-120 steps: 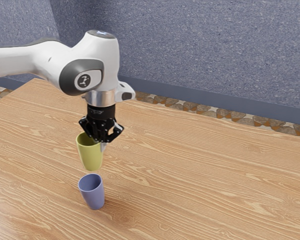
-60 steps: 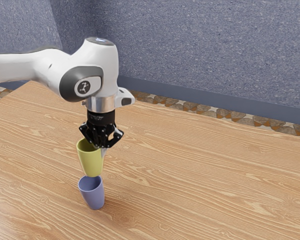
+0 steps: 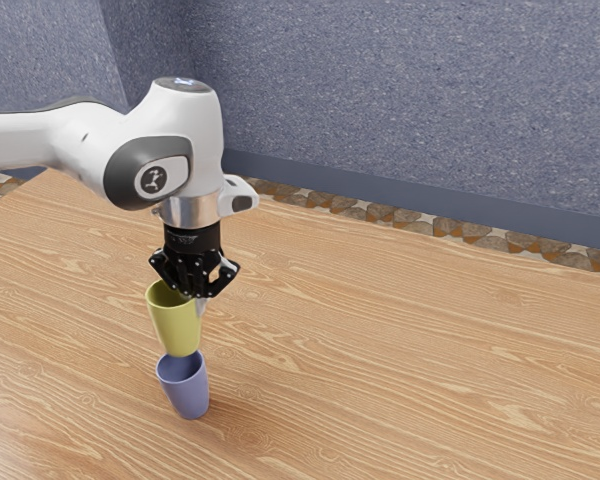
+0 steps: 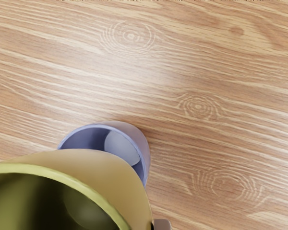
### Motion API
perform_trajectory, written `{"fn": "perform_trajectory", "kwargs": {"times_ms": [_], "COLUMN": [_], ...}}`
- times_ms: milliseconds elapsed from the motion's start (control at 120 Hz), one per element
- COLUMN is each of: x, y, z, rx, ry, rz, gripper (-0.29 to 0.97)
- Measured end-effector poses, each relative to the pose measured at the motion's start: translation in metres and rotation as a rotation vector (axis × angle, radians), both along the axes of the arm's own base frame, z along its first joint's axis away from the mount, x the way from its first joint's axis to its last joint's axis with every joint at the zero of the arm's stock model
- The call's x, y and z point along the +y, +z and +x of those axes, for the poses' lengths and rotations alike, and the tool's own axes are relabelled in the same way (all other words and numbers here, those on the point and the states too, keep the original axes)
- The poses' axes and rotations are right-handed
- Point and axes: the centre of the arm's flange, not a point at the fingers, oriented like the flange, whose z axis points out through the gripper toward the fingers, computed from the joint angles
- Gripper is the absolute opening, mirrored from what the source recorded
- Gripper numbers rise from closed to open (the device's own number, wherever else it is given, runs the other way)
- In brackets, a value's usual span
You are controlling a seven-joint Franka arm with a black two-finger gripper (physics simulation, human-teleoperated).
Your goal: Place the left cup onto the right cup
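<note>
My gripper (image 3: 194, 296) is shut on the rim of a yellow-green cup (image 3: 174, 322), which hangs upright in the air. Its base sits just above the mouth of a blue-purple cup (image 3: 184, 383) that stands upright on the wooden table (image 3: 410, 340). In the wrist view the yellow-green cup (image 4: 72, 191) looms large right under my hand, and the blue-purple cup (image 4: 116, 146) shows its open mouth just past the yellow rim, partly covered by it.
The table's far edge runs along a strip of pebbles (image 3: 430, 226) below a grey-blue wall (image 3: 430, 90). Bare wood stretches to the exterior view's right of both cups.
My hand has carried the yellow-green cup mostly down, bringing it from higher above the blue-purple cup to directly over its mouth. The blue-purple cup has stayed put.
</note>
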Motion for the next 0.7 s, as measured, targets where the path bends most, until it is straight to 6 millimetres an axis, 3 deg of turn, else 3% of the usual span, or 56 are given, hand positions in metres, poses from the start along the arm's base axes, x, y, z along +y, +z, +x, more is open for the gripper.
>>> {"fn": "perform_trajectory", "kwargs": {"times_ms": [400, 700], "x": [0.002, 0.0054], "y": [-0.0056, 0.0013], "z": [-0.0015, -0.0081], "rx": [-0.005, -0.034], "ry": [0.014, 0.022], "rz": [-0.014, -0.013], "gripper": [-0.11, -0.11]}}
